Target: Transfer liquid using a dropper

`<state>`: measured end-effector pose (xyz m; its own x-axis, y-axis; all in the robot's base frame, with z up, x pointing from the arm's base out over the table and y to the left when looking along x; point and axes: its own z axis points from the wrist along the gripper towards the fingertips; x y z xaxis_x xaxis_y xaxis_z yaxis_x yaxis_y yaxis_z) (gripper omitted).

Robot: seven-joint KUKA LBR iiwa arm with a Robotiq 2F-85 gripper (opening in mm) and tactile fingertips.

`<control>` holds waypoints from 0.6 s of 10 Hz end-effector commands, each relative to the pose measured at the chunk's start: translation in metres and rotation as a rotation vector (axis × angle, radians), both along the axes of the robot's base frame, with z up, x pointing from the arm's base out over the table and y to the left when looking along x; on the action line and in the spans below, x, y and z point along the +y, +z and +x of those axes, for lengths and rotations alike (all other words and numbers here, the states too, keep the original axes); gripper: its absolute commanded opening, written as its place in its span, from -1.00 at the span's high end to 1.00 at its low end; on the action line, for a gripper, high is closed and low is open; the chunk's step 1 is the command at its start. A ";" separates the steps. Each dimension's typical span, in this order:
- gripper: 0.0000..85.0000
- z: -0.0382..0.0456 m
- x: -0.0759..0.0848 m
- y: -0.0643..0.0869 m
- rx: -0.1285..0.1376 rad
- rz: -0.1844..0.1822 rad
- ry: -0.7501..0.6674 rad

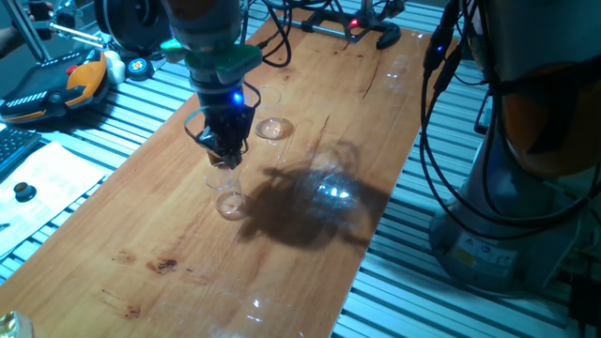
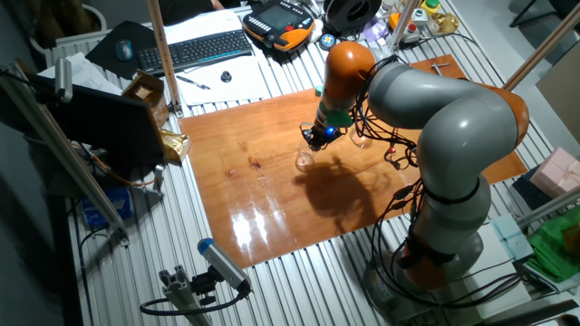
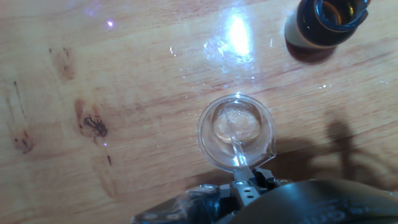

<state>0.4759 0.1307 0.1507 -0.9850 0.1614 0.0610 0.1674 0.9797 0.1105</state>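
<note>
1. The dropper (image 3: pixel 235 142) is a thin clear tube held upright, its tip lowered into the mouth of a small clear beaker (image 3: pixel 236 131); whether the tip touches the beaker floor cannot be told.
2. The gripper (image 3: pixel 247 180) has its fingers closed on the upper part of the dropper, directly above the beaker.
3. The beaker stands on the wooden table (image 1: pixel 310 253). A little liquid appears to lie in its bottom, though the glare makes this uncertain.
4. Judged stage: the dropper is at a vessel, either drawing up or releasing liquid; which of the two cannot be told. At least lifting the dropper out remains.
5. The hand view alone shows the dropper inside the beaker, and an amber-brown bottle (image 3: pixel 326 22) with its mouth open, well apart at the upper right.
6. One fixed view shows a second clear beaker (image 1: pixel 272 129) behind the gripper (image 1: pixel 225 150); the dropper is too thin to make out there.
7. The other fixed view shows the whole arm (image 2: pixel 426 109) bent over the table.
</note>
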 end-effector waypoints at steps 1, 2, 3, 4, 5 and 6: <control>0.80 0.0002 0.000 -0.001 -0.002 0.000 0.000; 0.78 0.0004 0.000 -0.002 -0.004 0.000 0.000; 0.73 0.0003 0.000 -0.002 0.000 0.001 -0.006; 0.70 0.0004 0.001 -0.003 0.002 0.003 -0.007; 0.72 0.0007 0.001 -0.005 0.002 0.003 -0.006; 0.72 0.0010 0.001 -0.005 0.000 0.003 -0.006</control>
